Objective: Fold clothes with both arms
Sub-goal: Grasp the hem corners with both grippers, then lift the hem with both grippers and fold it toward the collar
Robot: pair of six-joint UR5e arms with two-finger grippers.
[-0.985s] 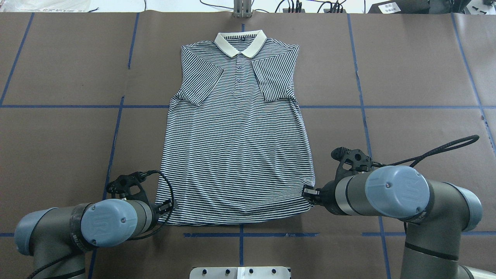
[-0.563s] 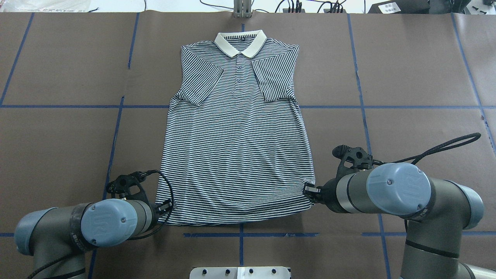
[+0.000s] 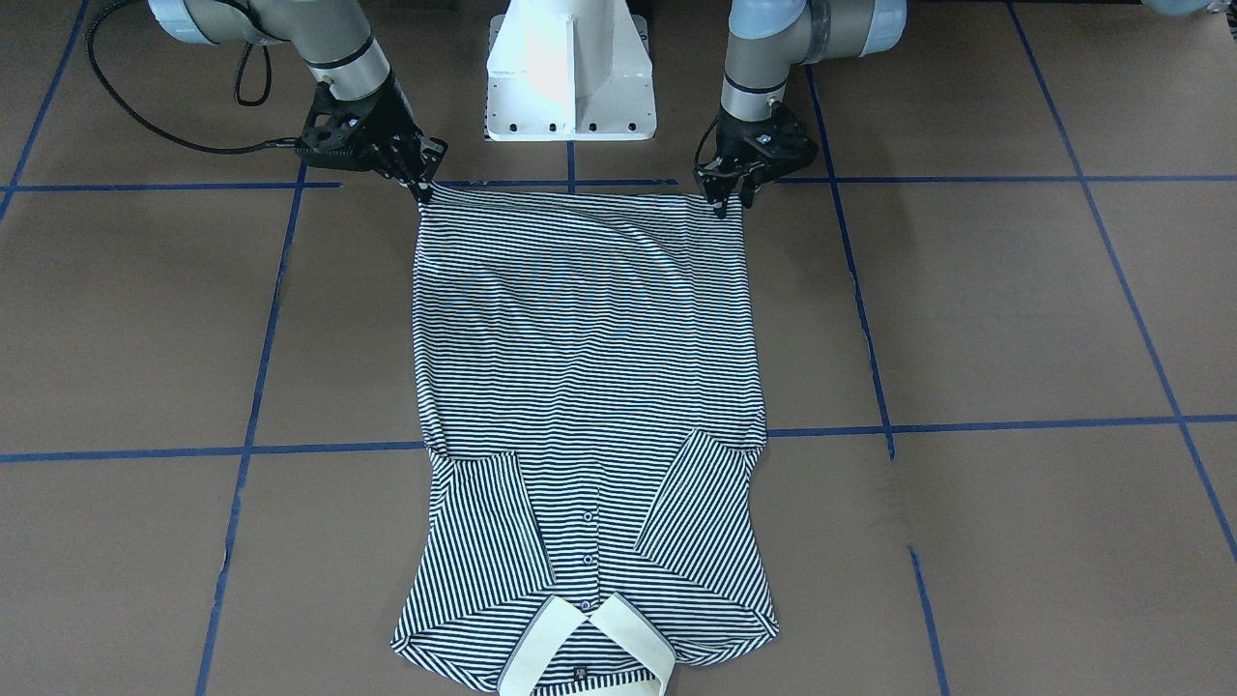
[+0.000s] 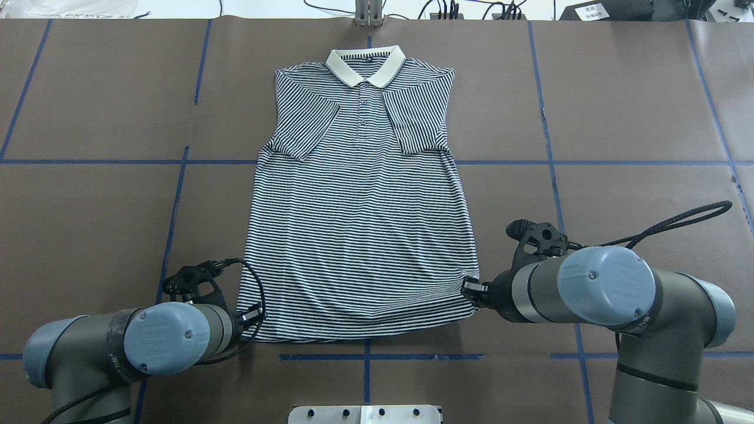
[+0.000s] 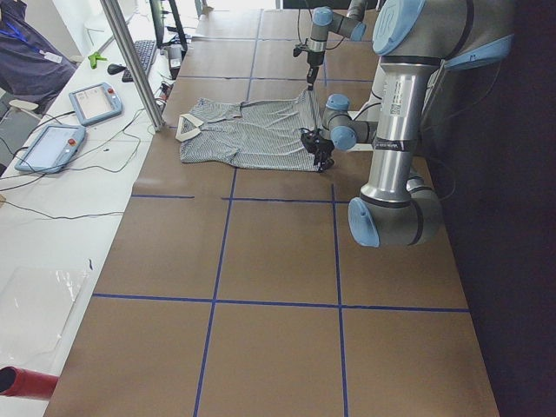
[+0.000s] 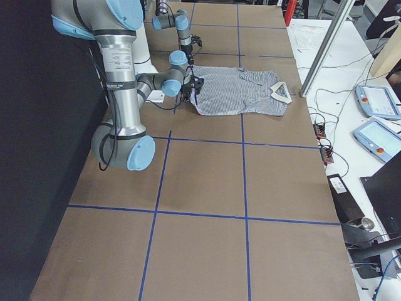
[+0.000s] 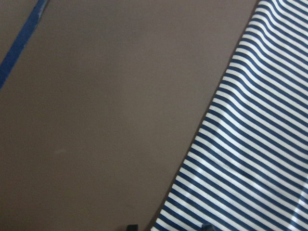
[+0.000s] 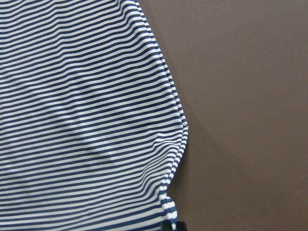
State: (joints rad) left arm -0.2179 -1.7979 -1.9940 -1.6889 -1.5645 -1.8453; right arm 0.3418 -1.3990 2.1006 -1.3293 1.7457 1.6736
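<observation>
While the shirt (image 4: 362, 224) lies flat mid-frame in the overhead view, collar (image 4: 366, 62) at top, hem (image 4: 359, 334) at bottom, its long axis runs straight up-frame from both grippers. We see the right gripper (image 4: 469, 290) pinching the lower-right hem corner, cloth puckered there. The left gripper (image 4: 254, 315) sits at the lower-left corner; it is still closing, not yet clamped. Each arm is nearest its own corner.

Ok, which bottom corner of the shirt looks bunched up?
The right hem corner, at the right tool: its stripes pucker and bend toward the tool. The left hem corner, by the left tool, lies smooth with even stripes.
</observation>
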